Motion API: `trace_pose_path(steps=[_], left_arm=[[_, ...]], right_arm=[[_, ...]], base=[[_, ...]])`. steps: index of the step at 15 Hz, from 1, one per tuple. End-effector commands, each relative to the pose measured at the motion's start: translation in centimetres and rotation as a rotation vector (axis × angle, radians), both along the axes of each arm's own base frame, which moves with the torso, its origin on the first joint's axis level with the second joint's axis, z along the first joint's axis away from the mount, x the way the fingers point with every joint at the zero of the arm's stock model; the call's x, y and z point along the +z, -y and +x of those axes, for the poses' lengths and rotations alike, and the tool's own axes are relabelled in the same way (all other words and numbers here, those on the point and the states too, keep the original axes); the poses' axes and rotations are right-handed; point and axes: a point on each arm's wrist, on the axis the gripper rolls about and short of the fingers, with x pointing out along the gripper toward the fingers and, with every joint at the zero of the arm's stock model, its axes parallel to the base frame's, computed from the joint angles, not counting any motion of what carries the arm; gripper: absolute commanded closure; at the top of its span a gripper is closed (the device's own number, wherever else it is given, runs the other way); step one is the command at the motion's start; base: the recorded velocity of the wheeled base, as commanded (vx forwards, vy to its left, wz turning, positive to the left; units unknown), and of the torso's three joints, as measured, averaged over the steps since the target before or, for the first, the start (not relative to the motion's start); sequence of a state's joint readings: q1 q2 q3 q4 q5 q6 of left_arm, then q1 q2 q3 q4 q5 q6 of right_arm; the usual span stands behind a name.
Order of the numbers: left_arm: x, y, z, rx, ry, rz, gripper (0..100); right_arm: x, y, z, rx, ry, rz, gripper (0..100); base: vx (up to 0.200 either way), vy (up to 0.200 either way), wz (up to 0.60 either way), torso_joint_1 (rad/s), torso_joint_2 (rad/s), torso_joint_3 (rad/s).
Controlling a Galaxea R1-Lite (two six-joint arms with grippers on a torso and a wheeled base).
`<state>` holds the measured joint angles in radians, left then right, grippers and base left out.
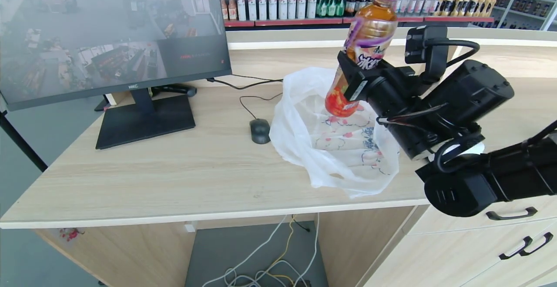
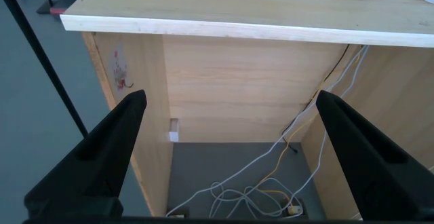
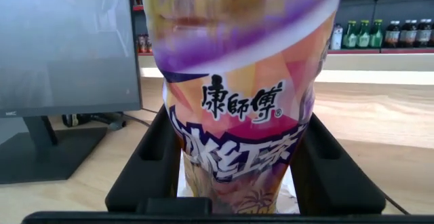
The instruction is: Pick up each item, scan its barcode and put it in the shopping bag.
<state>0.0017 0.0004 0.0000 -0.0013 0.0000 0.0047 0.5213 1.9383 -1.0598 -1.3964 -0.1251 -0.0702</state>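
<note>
Where the bottle is: drink bottle, purple cap up, tilted, in the air at 12 o'clock above the bag.
Right gripper: fingers clamped on the bottle's label.
Bag: white plastic, on the counter, at 3 o'clock from the mouse.
Left gripper: fingers spread wide, empty, low before the counter's front.

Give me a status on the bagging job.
Done: cannot tell whether anything is in the bag yet; its folds hide the inside. In hand: the right gripper clamps the bottle, tilted, above the bag's mouth; whether it was scanned cannot be seen. Remaining: lower the bottle in and let go. The left gripper hangs open below the counter edge.
</note>
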Motion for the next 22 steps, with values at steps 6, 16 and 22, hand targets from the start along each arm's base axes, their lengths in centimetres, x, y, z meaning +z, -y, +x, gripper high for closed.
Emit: trace_pose_path(steps=[6, 16, 22], left_arm=[[0.0, 0.0, 0.0, 0.001, 0.001, 0.000, 0], [0.0, 0.0, 0.0, 0.000, 0.001, 0.000, 0], [0.0, 0.0, 0.0, 0.001, 0.001, 0.000, 0]], right_arm=[[-3.2, -2.2, 3.5, 0.005, -0.045, -0.032, 100], [-5.2, -3.2, 4.6, 0.008, -0.079, -0.051, 100], [-6.8, -4.2, 4.9, 0.024, -0.106, -0.065, 100]], base=[[0.000, 0.000, 0.00, 0.000, 0.00, 0.000], [0.000, 0.000, 0.00, 0.000, 0.00, 0.000], [0.000, 0.000, 0.00, 0.000, 0.00, 0.000]])
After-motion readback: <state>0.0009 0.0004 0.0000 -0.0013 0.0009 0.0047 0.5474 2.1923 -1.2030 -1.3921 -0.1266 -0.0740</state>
